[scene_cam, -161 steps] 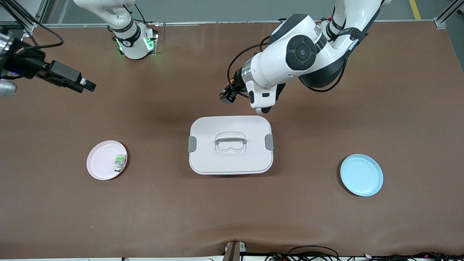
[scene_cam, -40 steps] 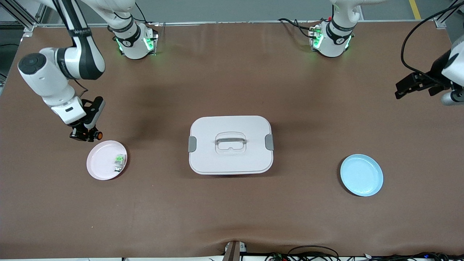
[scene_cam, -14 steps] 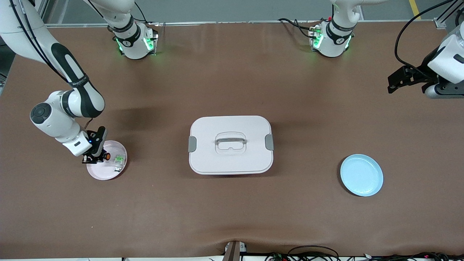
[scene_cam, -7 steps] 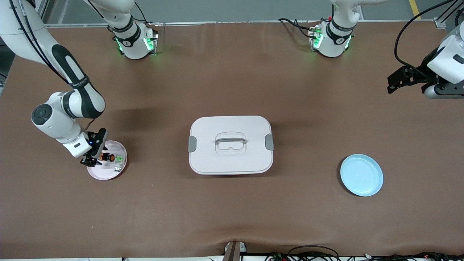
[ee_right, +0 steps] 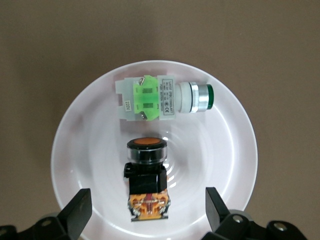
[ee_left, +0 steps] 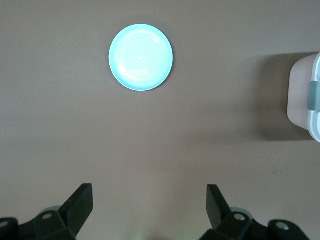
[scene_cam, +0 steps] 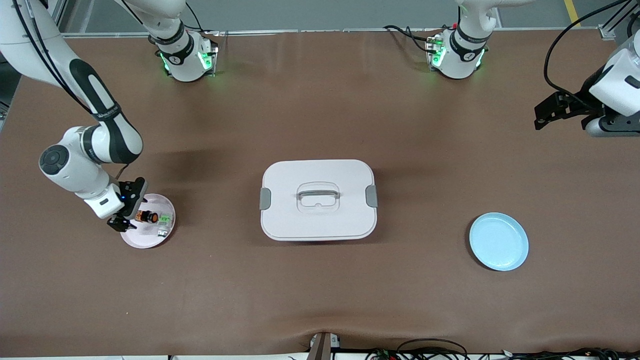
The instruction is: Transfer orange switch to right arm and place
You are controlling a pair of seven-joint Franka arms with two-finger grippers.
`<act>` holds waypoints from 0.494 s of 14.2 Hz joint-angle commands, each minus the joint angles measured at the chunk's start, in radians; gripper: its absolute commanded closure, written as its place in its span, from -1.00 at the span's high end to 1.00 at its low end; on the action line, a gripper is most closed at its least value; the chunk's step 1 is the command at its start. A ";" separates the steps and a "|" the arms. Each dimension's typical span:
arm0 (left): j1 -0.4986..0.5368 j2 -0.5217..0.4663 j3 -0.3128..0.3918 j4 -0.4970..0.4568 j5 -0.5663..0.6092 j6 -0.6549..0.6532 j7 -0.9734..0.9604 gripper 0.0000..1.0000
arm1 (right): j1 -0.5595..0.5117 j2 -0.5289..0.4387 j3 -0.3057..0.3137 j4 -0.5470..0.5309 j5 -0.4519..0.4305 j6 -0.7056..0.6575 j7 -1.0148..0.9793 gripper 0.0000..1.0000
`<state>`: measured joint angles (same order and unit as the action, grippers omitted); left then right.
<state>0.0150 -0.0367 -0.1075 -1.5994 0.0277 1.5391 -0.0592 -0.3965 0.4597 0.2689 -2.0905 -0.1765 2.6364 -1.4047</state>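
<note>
The orange switch (scene_cam: 146, 217) (ee_right: 146, 180) lies on its side on the pink plate (scene_cam: 150, 242) (ee_right: 80, 145), orange button end toward the green-and-silver switch (scene_cam: 164, 222) (ee_right: 160, 98) beside it. My right gripper (scene_cam: 127, 210) (ee_right: 147, 200) hovers just over the plate, open, its fingers astride the orange switch's terminal end with a gap on each side. My left gripper (scene_cam: 545, 112) (ee_left: 150, 192) waits open and empty above bare table at the left arm's end.
A white lidded box (scene_cam: 318, 200) (ee_left: 305, 97) with a grey handle stands mid-table. A light blue plate (scene_cam: 498, 241) (ee_left: 141, 57) lies toward the left arm's end, nearer the front camera than the left gripper.
My right gripper went from shut on the orange switch to open, and the switch now rests on the pink plate. The left arm has stayed put over the last second.
</note>
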 commanded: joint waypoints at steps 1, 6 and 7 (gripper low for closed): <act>0.002 -0.014 -0.001 -0.008 -0.014 0.009 0.001 1.00 | 0.027 -0.133 0.006 0.003 -0.021 -0.177 0.192 1.00; 0.003 -0.012 -0.001 -0.008 -0.014 0.009 -0.001 1.00 | 0.056 -0.272 0.015 0.110 0.017 -0.495 0.407 1.00; 0.005 -0.012 -0.001 -0.008 -0.014 0.009 0.001 1.00 | 0.056 -0.301 0.015 0.113 0.061 -0.530 0.435 1.00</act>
<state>0.0152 -0.0367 -0.1074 -1.5995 0.0277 1.5392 -0.0598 -0.3378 0.2021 0.2822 -1.9821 -0.1581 2.1585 -1.0219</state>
